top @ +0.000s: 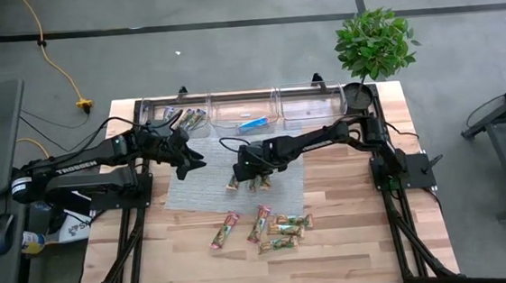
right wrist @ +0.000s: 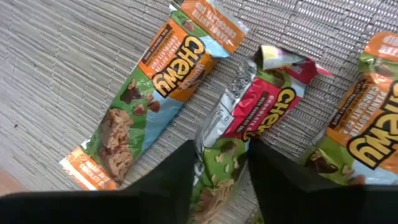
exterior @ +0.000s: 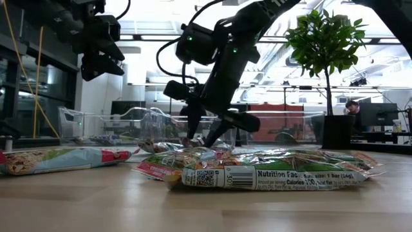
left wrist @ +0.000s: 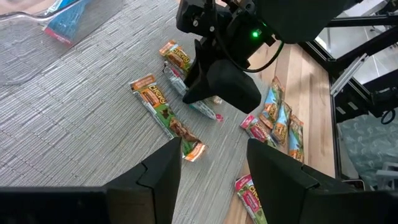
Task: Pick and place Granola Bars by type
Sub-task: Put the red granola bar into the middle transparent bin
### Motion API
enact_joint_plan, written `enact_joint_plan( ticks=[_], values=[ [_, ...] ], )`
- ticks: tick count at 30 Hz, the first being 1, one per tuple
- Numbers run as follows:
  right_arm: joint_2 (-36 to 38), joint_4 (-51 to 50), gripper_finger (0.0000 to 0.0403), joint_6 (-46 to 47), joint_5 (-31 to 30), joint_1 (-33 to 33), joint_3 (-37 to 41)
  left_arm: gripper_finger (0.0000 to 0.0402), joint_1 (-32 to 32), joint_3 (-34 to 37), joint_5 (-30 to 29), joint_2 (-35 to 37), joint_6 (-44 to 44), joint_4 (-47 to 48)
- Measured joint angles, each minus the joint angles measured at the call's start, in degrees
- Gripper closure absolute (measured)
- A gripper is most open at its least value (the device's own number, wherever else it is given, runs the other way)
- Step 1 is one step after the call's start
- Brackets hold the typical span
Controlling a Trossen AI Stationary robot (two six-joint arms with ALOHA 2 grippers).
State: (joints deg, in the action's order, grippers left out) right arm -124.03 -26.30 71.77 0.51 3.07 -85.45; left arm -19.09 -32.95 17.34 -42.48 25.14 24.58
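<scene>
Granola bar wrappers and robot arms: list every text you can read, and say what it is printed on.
"CHEWY": orange-and-green foil granola bar wrapper on the grey woven mat.
"CHE...", partly hidden: red-and-green foil wrapper between the right claw fingers.
"Nutrition Fac...", "Calories 100": nearest wrapper's white panel.
"TROSSEN": dark left arm.
Other print: too small.

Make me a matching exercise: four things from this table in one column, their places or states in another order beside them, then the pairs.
1. right gripper
2. left gripper
3. blue bar
4. potted plant

A. inside a clear bin
B. at the table's far right corner
C. raised above the mat, holding nothing
D. down on the mat, fingers on either side of a red-labelled bar

Pairs: 1-D, 2-C, 3-A, 4-B
</scene>
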Motion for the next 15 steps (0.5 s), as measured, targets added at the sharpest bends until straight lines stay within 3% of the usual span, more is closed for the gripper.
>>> enact_joint_plan(
  ticks=[7,15],
  values=[
    [0.33,1.28,0.0353,-1.25,0.93,0.01,0.02,0.0223,0.0,0.0,-0.39,0.02,0.0,-0.02],
    [4.29,0.86,0.0368,-3.69,-0.07,1.16,0.35,0.0223,0.0,0.0,-0.37,0.01,0.02,-0.03]
  ],
)
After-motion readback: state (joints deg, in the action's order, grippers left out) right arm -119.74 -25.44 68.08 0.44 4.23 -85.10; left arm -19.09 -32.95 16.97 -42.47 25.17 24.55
